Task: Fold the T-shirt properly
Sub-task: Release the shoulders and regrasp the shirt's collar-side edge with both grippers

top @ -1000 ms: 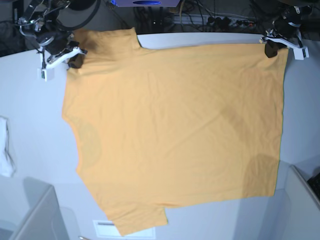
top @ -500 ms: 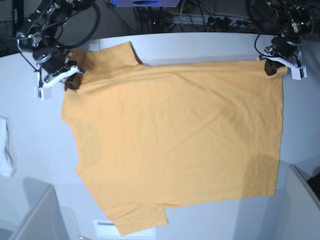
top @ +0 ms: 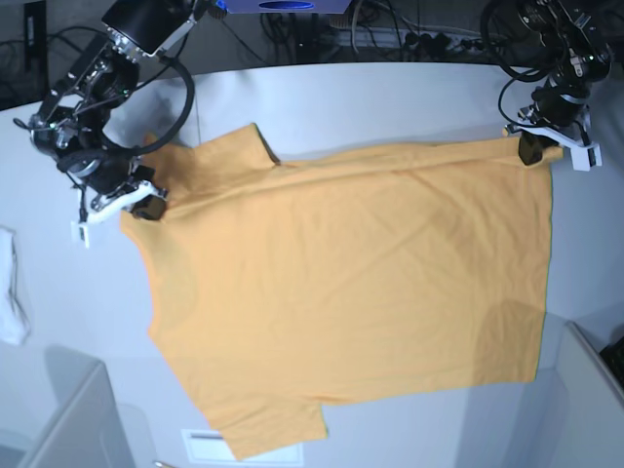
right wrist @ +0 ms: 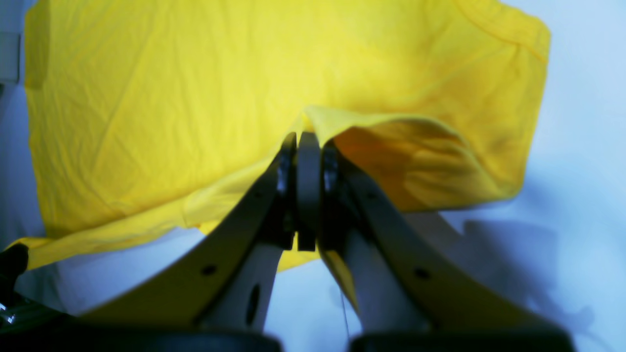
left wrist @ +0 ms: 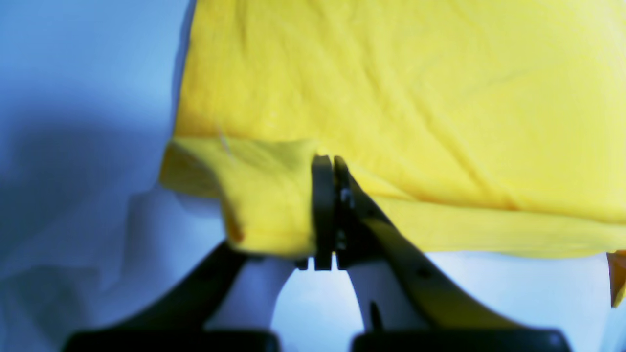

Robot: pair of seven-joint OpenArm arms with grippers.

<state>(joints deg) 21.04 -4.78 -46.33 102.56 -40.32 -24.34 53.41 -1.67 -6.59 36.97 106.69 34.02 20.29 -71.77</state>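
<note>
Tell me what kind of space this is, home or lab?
Most likely a robotics lab bench: a plain white table, a tangle of cables behind it, and two arms pinching a T-shirt with the left gripper and right gripper.

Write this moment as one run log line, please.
left claw: shut on T-shirt corner | right claw: shut on T-shirt shoulder | far edge lifted

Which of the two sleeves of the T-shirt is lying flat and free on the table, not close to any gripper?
The sleeve at the near edge of the table in the base view; the other sleeve lies beside the right gripper.
</note>
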